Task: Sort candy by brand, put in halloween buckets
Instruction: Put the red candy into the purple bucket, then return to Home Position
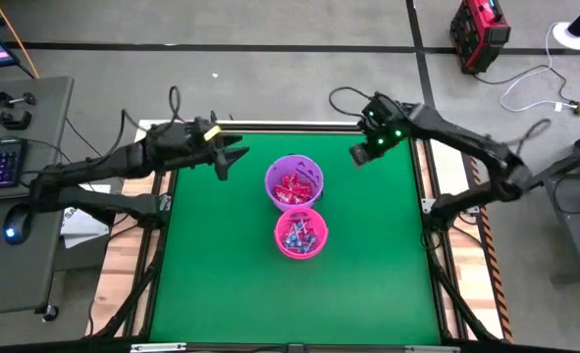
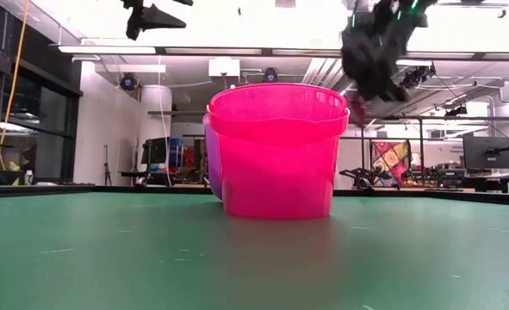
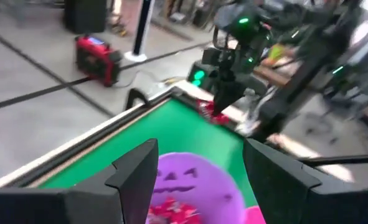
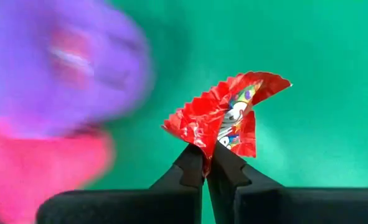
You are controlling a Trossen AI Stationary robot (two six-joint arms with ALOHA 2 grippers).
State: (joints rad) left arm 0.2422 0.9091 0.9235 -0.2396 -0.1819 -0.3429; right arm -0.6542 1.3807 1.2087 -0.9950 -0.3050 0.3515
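Pink bucket (image 1: 300, 233) sits closest, holding blue-headed lollipops (image 1: 298, 235), touching the purple bucket (image 1: 293, 181) behind it, which holds red packets (image 1: 294, 188). Beside the purple bucket, the right gripper (image 1: 359, 154) hangs above the green table (image 1: 211, 265), pinching a red packet (image 4: 224, 115); opposite, the left gripper (image 1: 233, 157) hovers, fingers spread wide.

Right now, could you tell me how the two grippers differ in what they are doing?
The right gripper is shut on a red candy packet above the table's far right part; the left gripper is open and empty, by the purple bucket. Both are raised above the green table.
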